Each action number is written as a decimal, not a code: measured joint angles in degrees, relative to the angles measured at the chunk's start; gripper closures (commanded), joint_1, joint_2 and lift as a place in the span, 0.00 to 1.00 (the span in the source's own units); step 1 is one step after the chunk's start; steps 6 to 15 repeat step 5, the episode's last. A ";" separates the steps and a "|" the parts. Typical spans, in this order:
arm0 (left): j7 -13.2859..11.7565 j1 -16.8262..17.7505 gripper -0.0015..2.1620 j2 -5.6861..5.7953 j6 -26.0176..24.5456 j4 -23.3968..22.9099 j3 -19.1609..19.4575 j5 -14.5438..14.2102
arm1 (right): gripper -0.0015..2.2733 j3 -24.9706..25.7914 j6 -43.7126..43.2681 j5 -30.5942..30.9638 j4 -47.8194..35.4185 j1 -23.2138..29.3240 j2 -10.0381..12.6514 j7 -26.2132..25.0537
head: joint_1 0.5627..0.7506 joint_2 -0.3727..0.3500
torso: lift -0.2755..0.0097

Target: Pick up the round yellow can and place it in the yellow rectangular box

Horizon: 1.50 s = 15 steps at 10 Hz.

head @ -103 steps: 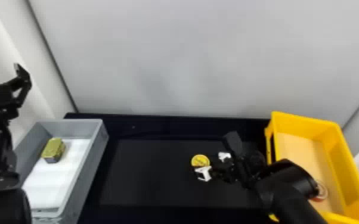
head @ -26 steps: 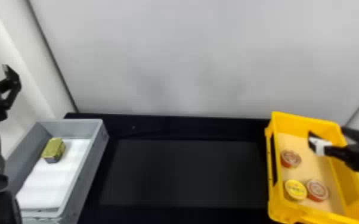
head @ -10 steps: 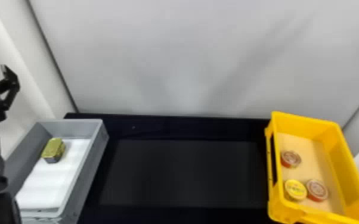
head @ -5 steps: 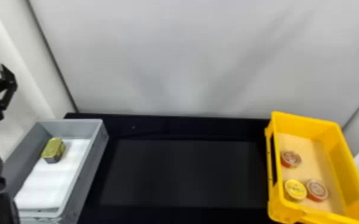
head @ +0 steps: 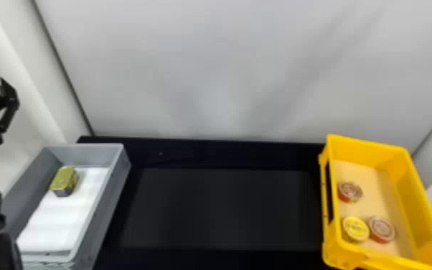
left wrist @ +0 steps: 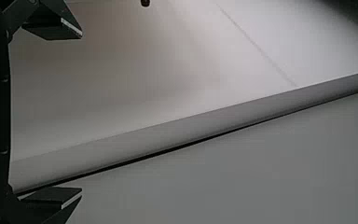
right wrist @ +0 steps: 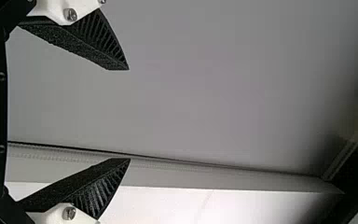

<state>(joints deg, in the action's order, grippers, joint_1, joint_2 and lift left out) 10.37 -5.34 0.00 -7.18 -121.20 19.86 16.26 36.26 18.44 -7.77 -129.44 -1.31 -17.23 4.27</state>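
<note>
pale wall [head: 226,71] backed the black counter [head: 219,208]; the round yellow can [head: 356,229] had moved off it into the yellow rectangular box [head: 418,215], lower right, probably finishing the task. left hand [left wrist: 81,113] and right hand [right wrist: 129,114] were spread apart.

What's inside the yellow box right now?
The yellow box holds the round yellow can and two red-sided round cans, on a tan bottom. Its near wall hides the strip of floor right behind it.

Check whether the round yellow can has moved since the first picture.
Yes, rightward: the can went from the black table, left of the yellow box, to inside it.
</note>
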 measured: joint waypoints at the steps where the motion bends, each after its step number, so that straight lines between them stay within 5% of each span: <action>1: 0.00 -0.02 0.05 0.00 0.00 0.00 0.01 0.00 | 0.04 0.06 0.67 -0.08 -0.71 0.09 0.00 -0.53 | 0.70 0.53 | 0.76; 15: 0.00 -0.03 0.05 0.00 -0.03 0.00 -0.01 0.00 | 0.04 0.22 4.21 -0.36 -3.29 0.14 0.00 -2.69 | 0.70 0.53 | 0.76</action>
